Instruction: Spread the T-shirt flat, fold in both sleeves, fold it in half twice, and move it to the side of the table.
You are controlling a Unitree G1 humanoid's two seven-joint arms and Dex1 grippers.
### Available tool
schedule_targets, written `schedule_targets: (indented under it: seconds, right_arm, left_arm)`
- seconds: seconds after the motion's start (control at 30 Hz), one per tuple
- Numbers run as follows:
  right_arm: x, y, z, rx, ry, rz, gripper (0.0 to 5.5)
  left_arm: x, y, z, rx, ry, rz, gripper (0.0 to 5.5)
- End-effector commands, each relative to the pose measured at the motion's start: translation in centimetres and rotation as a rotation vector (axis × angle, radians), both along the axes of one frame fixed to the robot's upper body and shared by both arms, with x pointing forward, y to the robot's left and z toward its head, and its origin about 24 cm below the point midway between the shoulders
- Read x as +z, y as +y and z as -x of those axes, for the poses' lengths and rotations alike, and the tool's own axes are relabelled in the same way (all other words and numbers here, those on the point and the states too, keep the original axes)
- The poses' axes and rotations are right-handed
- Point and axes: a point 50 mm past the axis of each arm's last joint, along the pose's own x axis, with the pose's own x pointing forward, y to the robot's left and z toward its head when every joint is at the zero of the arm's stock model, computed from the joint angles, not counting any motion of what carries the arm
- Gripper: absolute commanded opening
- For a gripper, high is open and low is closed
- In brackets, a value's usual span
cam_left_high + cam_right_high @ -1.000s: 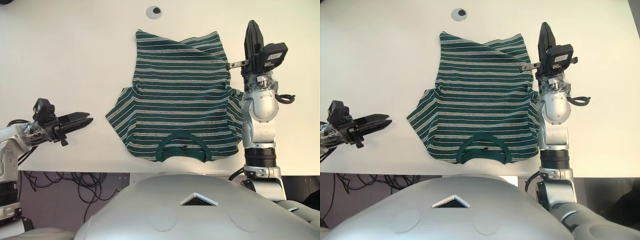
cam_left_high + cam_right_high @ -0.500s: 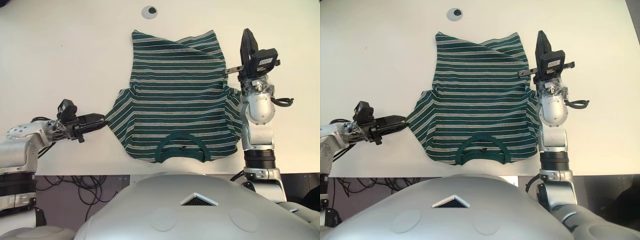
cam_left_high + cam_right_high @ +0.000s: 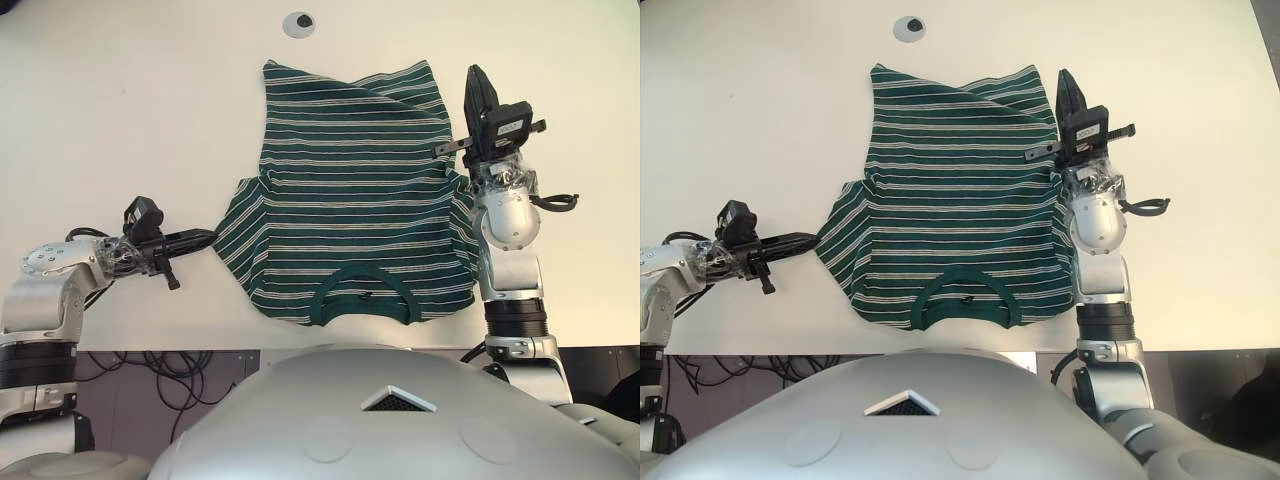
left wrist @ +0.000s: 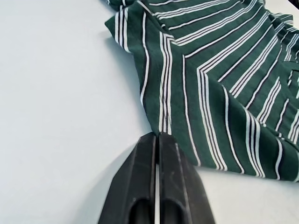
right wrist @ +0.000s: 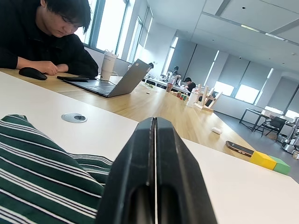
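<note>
A dark green T-shirt (image 3: 355, 190) with white stripes lies on the white table (image 3: 120, 110), collar (image 3: 365, 285) toward me. Its far right corner is folded over (image 3: 405, 85). One sleeve (image 3: 235, 225) sticks out flat on the left. My left gripper (image 3: 208, 238) lies low over the table, shut, its tips touching that sleeve's edge (image 4: 161, 126); whether cloth is pinched I cannot tell. My right gripper (image 3: 476, 88) is raised over the shirt's right edge, pointing away from me, its fingers (image 5: 140, 154) pressed together with nothing between them.
A round cable grommet (image 3: 299, 23) sits in the table beyond the shirt. The table's front edge (image 3: 150, 340) runs just below the collar, with cables (image 3: 170, 370) hanging under it at left. Bare tabletop lies on both sides of the shirt.
My left gripper has swung in from the left up to the sleeve's edge. My right gripper has shifted left toward the shirt's right edge. The shirt has not moved.
</note>
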Motion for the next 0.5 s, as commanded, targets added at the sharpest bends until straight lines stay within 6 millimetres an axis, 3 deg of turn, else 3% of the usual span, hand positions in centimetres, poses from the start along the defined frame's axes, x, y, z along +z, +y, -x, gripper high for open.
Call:
schedule_targets:
  seconds: [0.03,0.27,0.4,0.5]
  right_arm:
    - [0.0,0.1,0.0,-0.001,0.005,0.003,0.0]
    - [0.0,0.5,-0.1,0.013,0.009,0.008,0.0]
    - [0.1,0.8,-0.2,0.029,0.011,0.011,0.0]
    - [0.1,1.0,-0.1,0.037,0.009,0.013,0.0]
  left_arm:
    - [1.0,-1.2,0.0,-0.031,-0.044,0.089,0.04]
    - [2.7,-5.6,-0.2,-0.167,-0.146,0.23,0.04]
    - [2.7,-9.2,-0.2,-0.251,-0.178,0.287,0.04]
    - [1.7,-11.3,-0.2,-0.317,-0.208,0.196,0.04]
